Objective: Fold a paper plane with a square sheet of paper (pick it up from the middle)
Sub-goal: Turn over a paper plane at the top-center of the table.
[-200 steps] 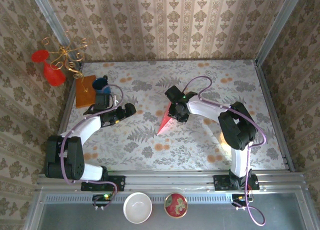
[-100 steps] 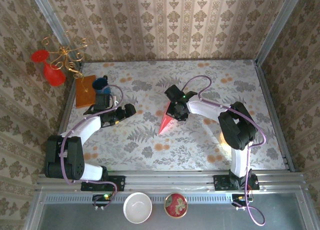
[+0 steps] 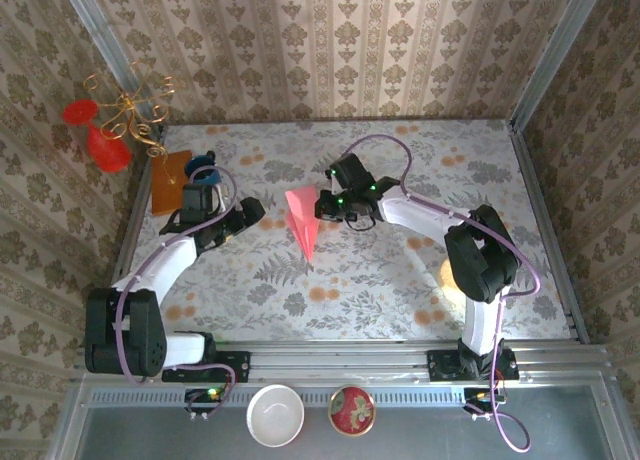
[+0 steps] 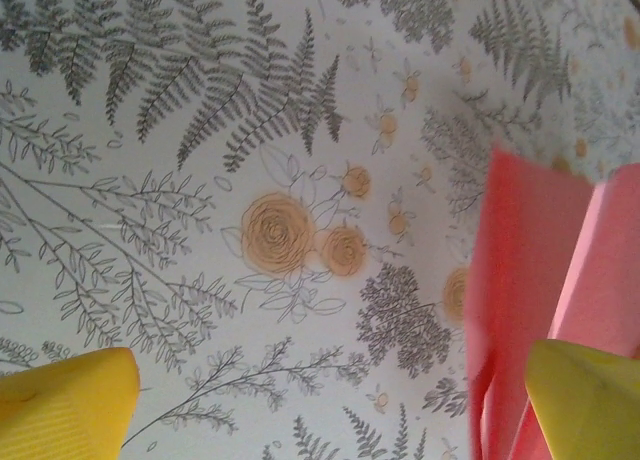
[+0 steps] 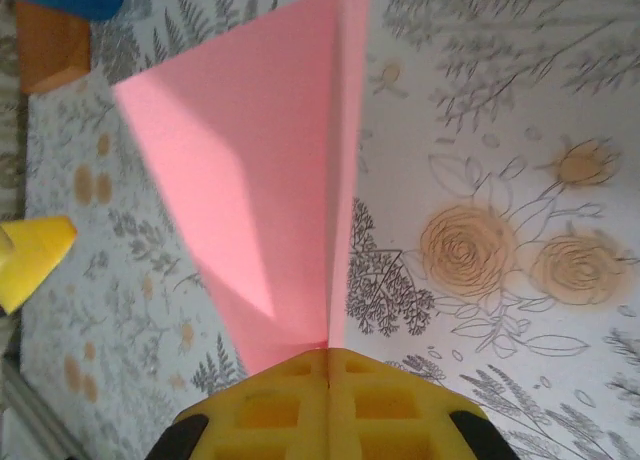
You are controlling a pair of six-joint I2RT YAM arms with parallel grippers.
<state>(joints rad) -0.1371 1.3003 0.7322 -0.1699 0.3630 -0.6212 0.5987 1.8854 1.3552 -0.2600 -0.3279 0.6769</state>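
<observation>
Past the left gripper (image 3: 250,212), on its far side, stand a blue mug (image 3: 203,166) and an orange-brown board (image 3: 171,181). A red vase (image 3: 106,146) sits beyond the corner of the floral table (image 3: 400,290). The left gripper's jaws are spread wide, with one yellow finger (image 4: 585,400) just beside the paper plane (image 3: 303,220). The right gripper (image 5: 330,362) has its pads pinched together on the plane's centre ridge. The pink wing fans out ahead of the pads, between the two grippers.
</observation>
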